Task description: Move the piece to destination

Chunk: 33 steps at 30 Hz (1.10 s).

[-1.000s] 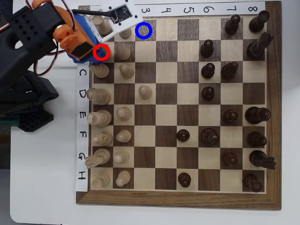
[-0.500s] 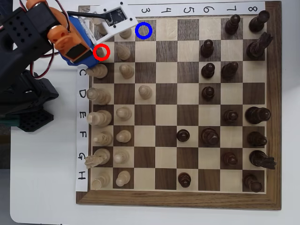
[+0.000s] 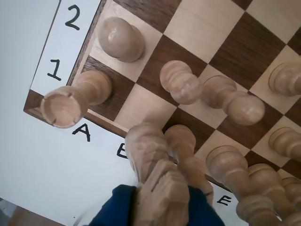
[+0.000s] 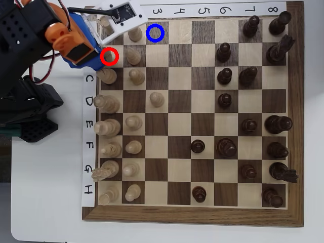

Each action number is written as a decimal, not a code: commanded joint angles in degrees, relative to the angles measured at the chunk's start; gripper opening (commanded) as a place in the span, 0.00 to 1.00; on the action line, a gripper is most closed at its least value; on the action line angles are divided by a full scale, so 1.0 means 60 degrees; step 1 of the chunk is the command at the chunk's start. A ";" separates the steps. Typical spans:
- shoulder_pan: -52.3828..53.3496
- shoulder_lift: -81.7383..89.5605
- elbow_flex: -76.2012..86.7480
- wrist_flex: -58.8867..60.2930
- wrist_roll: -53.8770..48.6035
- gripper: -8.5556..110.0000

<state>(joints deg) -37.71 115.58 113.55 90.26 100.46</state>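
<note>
The task looks to be at its start. In the wrist view the knight [image 3: 157, 181] fills the bottom of the picture, very close to the camera, with its jagged head against a blue part of the gripper [image 3: 160, 207]; it hangs from the gripper, lifted just above the board's edge row near the letter B. In the overhead view the arm covers the knight, and the gripper [image 4: 104, 53] sits over the square with the red ring [image 4: 109, 56]. The jaws are clamped around the knight. The square with the blue ring [image 4: 155, 33] is empty, near the top edge of the board in column 3, a short way up and to the right of the red ring. So the piece must be carried there and set down; I judge that almost all of the move is left. Around the knight it is crowded: a rook [image 3: 75, 101] in the corner, a pawn [image 4: 133, 55] just beside the red ring and another pawn [image 4: 135, 34] beside the blue ring. These pawns stand between start and goal, so the knight probably must go over them, high enough not to knock them down.
</note>
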 commanded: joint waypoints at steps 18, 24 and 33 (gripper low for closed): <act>-0.0249 0.1567 -0.4043 0.1128 0.4922 0.07; -0.0308 0.1567 -0.4468 0.1128 0.4761 0.07; -0.0322 0.1069 -0.5522 0.1157 0.4614 0.07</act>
<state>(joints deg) -38.41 115.58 95.36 96.06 100.46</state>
